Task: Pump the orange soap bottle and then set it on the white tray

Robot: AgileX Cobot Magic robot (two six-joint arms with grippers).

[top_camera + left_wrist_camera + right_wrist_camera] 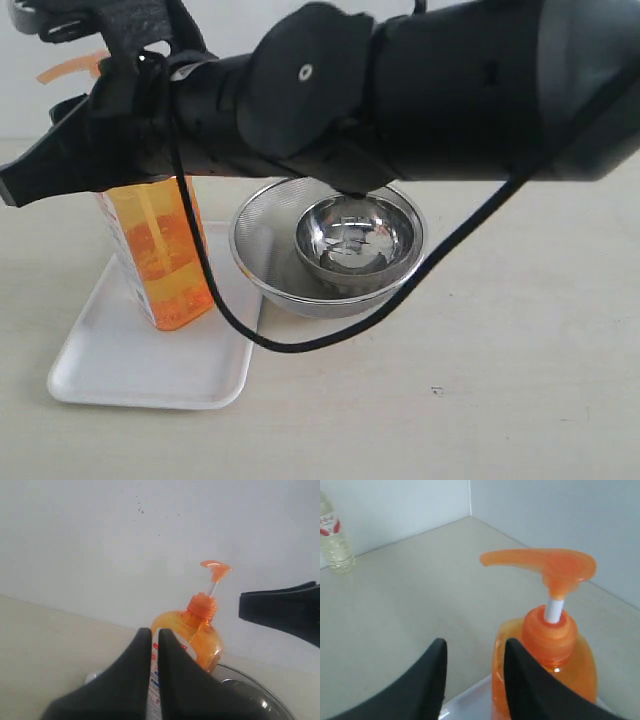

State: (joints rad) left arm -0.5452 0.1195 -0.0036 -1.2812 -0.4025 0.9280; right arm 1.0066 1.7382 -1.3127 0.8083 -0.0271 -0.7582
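Note:
The orange soap bottle (165, 260) stands upright on the white tray (130, 370) at the left, its pump head (70, 68) raised on the white stem. My right arm reaches across in front of it, hiding the bottle's neck. My right gripper (476, 645) is open beside the bottle (555, 630), with only table and a corner of the tray (470, 700) in its gap. My left gripper (155, 632) is shut to a thin slit, empty, facing the bottle's (200, 635) label from close by. I cannot make out the left gripper in the exterior view.
A round steel mesh strainer (270, 230) with a shiny steel bowl (355, 240) inside stands right of the tray, close to the bottle. A black cable (300, 345) hangs from the right arm over the tray and strainer. A clear water bottle (332, 535) stands by the wall.

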